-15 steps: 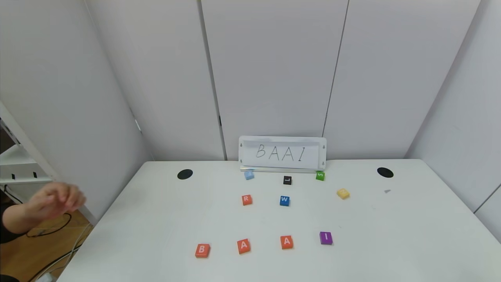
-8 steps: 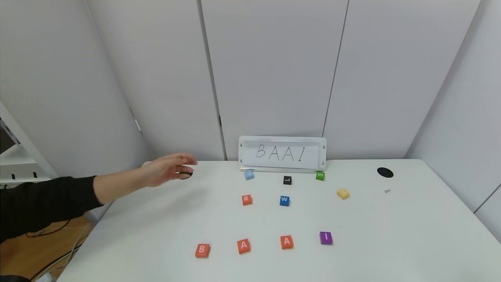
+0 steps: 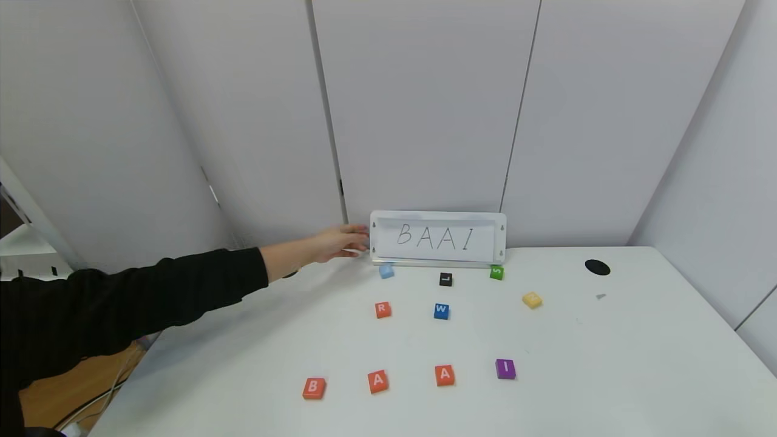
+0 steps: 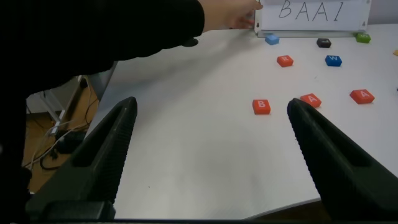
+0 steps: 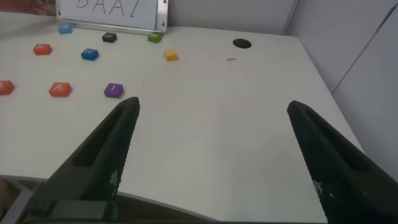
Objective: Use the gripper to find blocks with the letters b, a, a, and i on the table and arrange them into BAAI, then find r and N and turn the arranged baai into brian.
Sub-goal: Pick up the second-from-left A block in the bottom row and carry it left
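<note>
Near the front of the white table (image 3: pixel 607 364) the blocks lie in a row: orange-red B (image 3: pixel 313 388), A (image 3: pixel 377 381), A (image 3: pixel 444 374) and purple I (image 3: pixel 505 368). Behind them sit the orange-red r (image 3: pixel 382 309) and the yellow N (image 3: pixel 532 300). Neither gripper shows in the head view. My left gripper (image 4: pixel 211 104) hangs open and empty over the table's front left, short of the B (image 4: pixel 262 106). Over the front right my right gripper (image 5: pixel 212 106) is open and empty too, with the I (image 5: pixel 113 90) beyond its left finger.
A person's black-sleeved arm (image 3: pixel 182 285) reaches across the table's back left, hand (image 3: pixel 340 240) at the white BAAI sign (image 3: pixel 437 238). Blue W (image 3: pixel 441 311), black L (image 3: pixel 445 279), green S (image 3: pixel 496 272) and a light-blue tile (image 3: pixel 386 271) lie nearby. A black hole (image 3: pixel 597 267) is back right.
The person's hand has come in from the left edge and reached across the table to the sign's left end. No tile has moved.
</note>
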Robot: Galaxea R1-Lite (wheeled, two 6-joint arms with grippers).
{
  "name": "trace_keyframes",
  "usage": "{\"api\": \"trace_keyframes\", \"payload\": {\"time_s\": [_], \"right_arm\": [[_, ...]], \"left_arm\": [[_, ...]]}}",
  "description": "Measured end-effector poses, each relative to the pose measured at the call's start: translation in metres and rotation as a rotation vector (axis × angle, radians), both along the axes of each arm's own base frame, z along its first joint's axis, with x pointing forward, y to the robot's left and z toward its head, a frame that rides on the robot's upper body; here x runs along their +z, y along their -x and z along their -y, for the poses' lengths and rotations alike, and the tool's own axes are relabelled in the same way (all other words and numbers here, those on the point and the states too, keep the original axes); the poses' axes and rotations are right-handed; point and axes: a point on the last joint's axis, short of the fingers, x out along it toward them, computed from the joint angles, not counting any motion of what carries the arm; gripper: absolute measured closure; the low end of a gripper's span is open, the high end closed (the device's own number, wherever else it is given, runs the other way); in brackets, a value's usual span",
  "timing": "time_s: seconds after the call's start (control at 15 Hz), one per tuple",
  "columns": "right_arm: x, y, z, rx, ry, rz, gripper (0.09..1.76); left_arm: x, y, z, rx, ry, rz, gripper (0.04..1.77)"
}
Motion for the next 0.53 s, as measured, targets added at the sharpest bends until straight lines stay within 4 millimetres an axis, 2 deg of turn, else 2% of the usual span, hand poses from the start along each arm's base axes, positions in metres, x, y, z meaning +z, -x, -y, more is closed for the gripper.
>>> {"api": "trace_keyframes", "payload": {"time_s": [0.53], "right_arm": [[0.0,0.0,0.0,0.0,0.0,0.0,0.14]], "left_arm": [[0.0,0.0,0.0,0.0,0.002,0.0,0.09]]}}
